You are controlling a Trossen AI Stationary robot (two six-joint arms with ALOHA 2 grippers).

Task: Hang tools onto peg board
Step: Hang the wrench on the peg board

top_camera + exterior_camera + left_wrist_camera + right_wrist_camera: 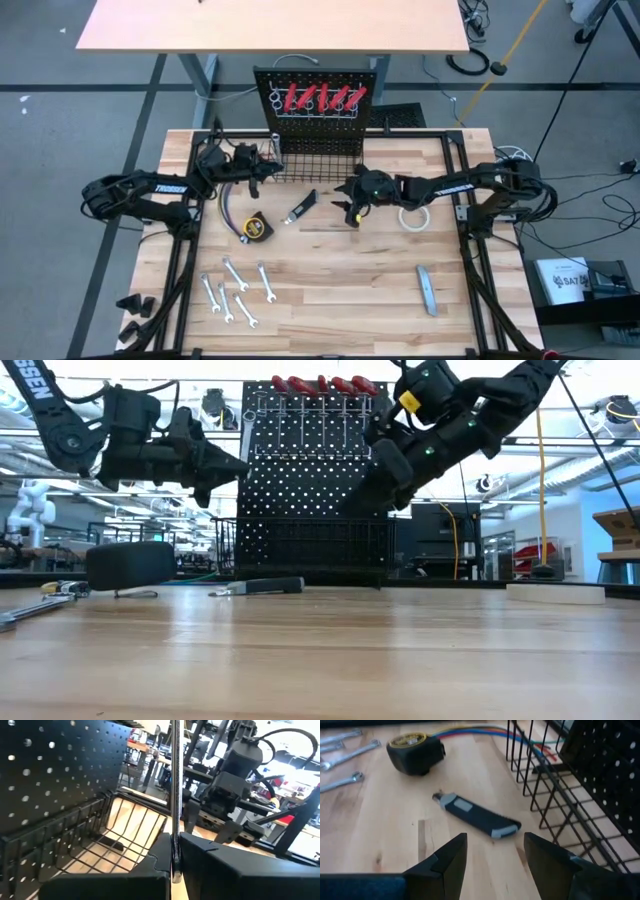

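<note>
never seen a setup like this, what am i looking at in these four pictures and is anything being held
This is a robot with two dark arms at a wooden table. One picture looks straight down, one looks level across the tabletop, and two come from cameras on the arms' wrists.

At the back stands a black peg board, with red-handled tools already hung, and a wire basket at its base.

The left tool is shut on a thin silver wrench, held near the basket. The right tool is open and empty, above a black-handled knife.

Still on the table: a yellow tape measure, five more wrenches, a white tape roll, a grey bar and coloured wires.
</note>
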